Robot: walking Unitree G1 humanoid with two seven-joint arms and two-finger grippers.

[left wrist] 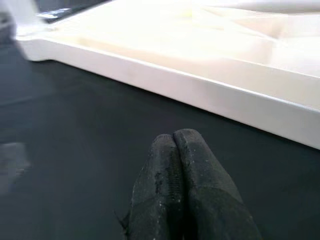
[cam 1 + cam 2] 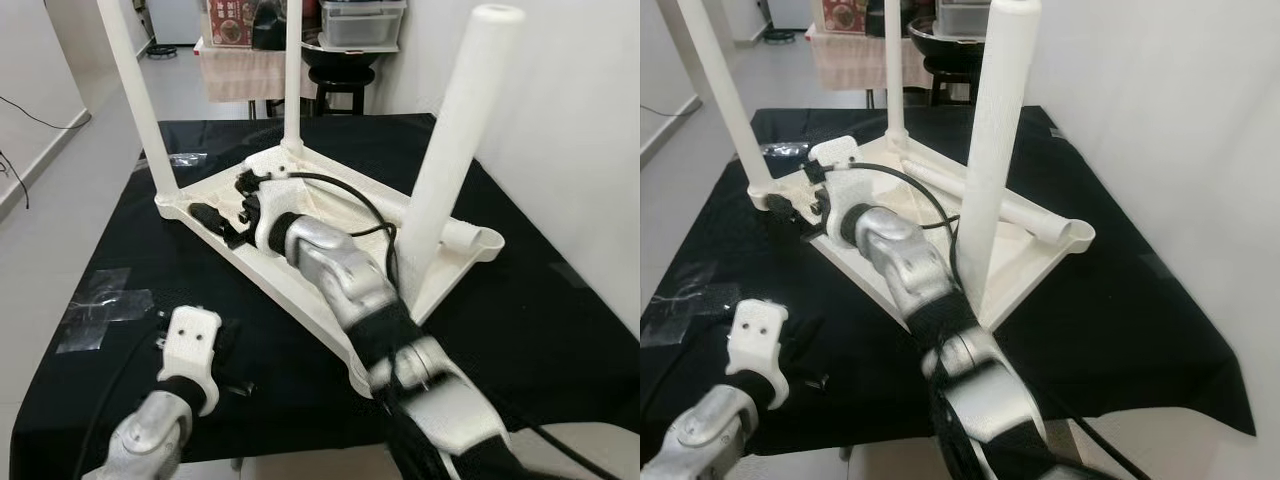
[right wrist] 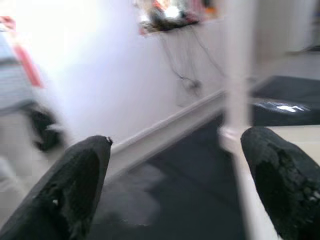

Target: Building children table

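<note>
The white children table (image 2: 330,230) lies upside down on the black-covered desk (image 2: 540,310), three legs upright. The right end effector (image 2: 232,218) reaches over its near-left rim, fingers spread wide, holding nothing. The left end effector (image 1: 182,200) hovers over bare cloth beside the near edge, fingers pressed together, empty

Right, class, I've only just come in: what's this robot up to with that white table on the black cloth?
A small white table lies upside down on a black cloth. Three legs stand upright in its corners, and a fourth leg lies loose inside the frame. The right gripper reaches over the far left part of the frame, fingers open and holding nothing. The left gripper hovers shut, low over the cloth just in front of the table's near edge.
</note>
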